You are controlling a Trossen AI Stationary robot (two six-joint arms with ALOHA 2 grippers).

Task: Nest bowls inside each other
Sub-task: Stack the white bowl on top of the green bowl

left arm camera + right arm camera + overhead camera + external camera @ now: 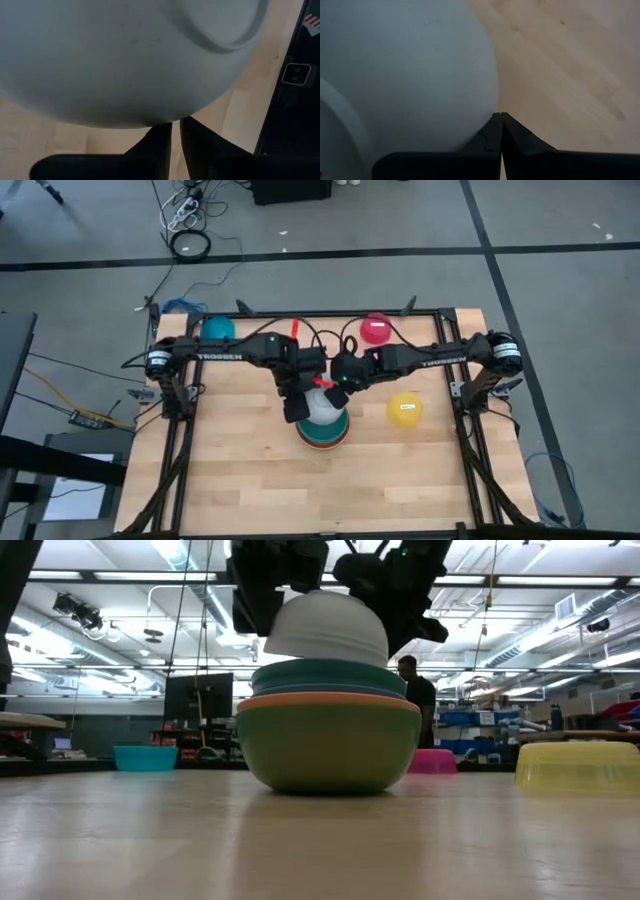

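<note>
High view shows our left end effector (297, 408) pinching the inverted white bowl's (322, 406) rim atop the stack (322, 438); right end effector (338, 388), shut, steadies. We should flip it, then seat it.

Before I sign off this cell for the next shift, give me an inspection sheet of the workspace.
Surface: wooden table, bare in front.
Job's things: white bowl upside down atop stack; teal bowl, red bowl, yellow bowl loose.
Clutter: nothing seen.
Grippers: left gripper nearly closed at the white bowl's rim; right gripper shut against it.
Cables: coil on floor.
Surroundings: person behind.
</note>
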